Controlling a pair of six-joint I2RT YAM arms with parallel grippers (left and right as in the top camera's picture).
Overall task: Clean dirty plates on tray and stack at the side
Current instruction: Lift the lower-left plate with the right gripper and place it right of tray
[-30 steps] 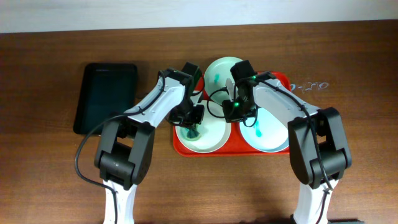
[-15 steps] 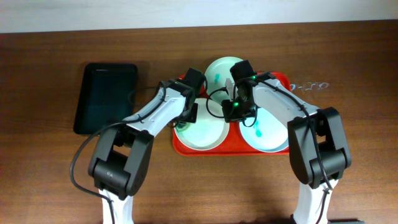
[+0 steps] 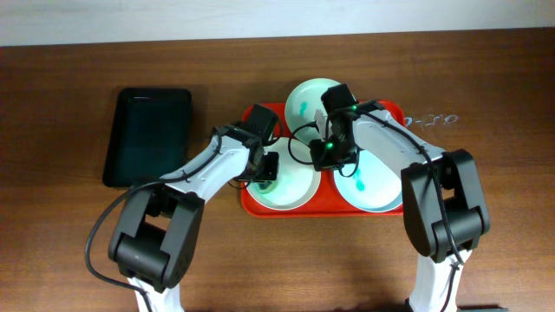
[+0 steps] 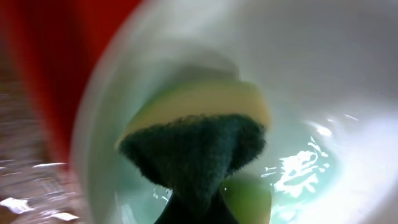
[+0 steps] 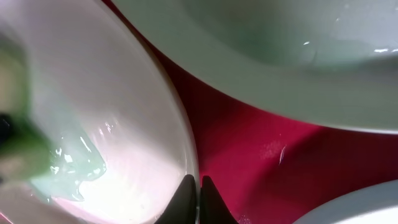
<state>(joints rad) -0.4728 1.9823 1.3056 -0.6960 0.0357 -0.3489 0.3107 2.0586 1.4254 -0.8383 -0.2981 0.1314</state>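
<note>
- Closest in the left wrist view, a sponge point(image 4: 199, 149) fills the centre: a dark green, fuzzy scouring face over a smooth yellow foam layer. It narrows to a pinch at the bottom edge, so the left gripper point(image 3: 267, 169) is clamped on it, its black fingertips just showing in that frame.
- Behind the sponge curves the glossy, wet, pale mint wall of the lower-left plate point(image 4: 348, 74). A blurred strip of the red tray point(image 4: 68, 62) shows at the upper left.
- The right wrist view shows the right gripper point(image 5: 199, 202): two black fingertips at the bottom centre, nearly together on the thin rim of that same plate.
- That view also shows shiny red plastic between the plates, the top plate point(image 5: 280, 56) along the upper right, and a green blur of sponge at the left edge.
- Only the overhead view shows the whole layout: three round, shallow plates on the tray, the lower-left one, the lower-right plate point(image 3: 377, 192) and the top one, the last two with teal smears.
- Farther left, on the brown wooden table point(image 3: 78, 251), lies a black tray point(image 3: 147, 134), rectangular with rounded corners.
</note>
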